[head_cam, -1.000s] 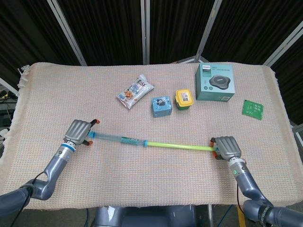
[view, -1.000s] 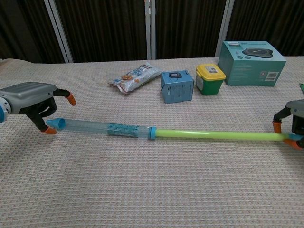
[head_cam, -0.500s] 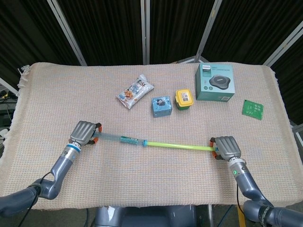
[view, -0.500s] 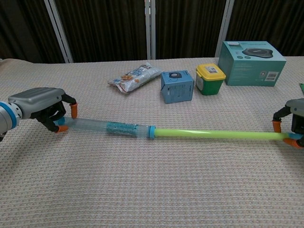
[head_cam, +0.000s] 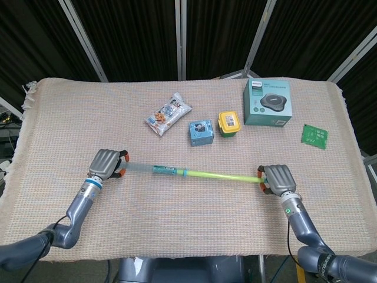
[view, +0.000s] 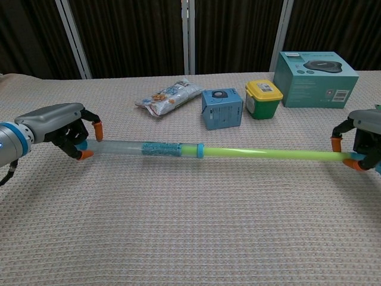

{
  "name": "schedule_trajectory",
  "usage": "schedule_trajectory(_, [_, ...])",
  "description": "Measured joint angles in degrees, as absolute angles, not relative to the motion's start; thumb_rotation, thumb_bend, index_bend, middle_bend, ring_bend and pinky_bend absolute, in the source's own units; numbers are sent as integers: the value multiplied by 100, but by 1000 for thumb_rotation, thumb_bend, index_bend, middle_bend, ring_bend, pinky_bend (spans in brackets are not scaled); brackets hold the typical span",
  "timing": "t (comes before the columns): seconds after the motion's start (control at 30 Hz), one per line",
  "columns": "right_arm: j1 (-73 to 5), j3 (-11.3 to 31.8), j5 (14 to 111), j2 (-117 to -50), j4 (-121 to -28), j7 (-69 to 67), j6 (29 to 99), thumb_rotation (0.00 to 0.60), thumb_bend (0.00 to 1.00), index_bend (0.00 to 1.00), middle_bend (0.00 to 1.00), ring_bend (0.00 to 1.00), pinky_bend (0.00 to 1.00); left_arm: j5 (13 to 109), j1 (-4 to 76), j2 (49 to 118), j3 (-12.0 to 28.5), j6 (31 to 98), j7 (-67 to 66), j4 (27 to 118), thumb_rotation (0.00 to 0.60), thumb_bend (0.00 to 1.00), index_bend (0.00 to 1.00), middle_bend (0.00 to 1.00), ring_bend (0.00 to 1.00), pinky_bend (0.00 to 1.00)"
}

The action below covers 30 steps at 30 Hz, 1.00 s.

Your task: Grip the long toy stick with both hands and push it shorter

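The long toy stick [head_cam: 194,173] [view: 196,151] lies across the table: a clear tube with a blue label on the left, a lime-green rod on the right, and a blue collar between them. My left hand [head_cam: 107,164] [view: 62,128] grips the clear end, its orange fingertips curled around it. At the far right, my right hand [head_cam: 277,178] [view: 360,140] holds the green end between its fingertips. The stick is lifted slightly off the cloth.
Behind the stick stand a snack bag [head_cam: 169,113], a small blue box [head_cam: 201,132], a yellow-lidded tub [head_cam: 229,124] and a teal carton [head_cam: 267,102]. A green card [head_cam: 314,135] lies at the right edge. A woven cloth [head_cam: 188,230] covers the table.
Both hands have moved inward and slightly away from me. The stick is shorter than a second ago, and its blue collar has shifted right.
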State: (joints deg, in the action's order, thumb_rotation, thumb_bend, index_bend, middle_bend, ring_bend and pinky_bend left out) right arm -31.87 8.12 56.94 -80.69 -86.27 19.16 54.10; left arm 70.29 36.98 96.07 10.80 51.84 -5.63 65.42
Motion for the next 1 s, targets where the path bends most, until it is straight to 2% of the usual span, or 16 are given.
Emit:
schedule_trajectory(0.67, [-3884,1127,5026,-8418,-8956,2715,5403,600,535,676,1000,1000,1000,6265,4255,10116,1489,5159,-1630,7097,600,411,756,842,811,1000])
schedule_trajectory(1.0, [-4115,1171,4806,-8614,-9062,2918,5511,600,533,661,1000,1000,1000,6092,4391,10232,1493,5256,-1872,7263,600,407,742,841,811,1000])
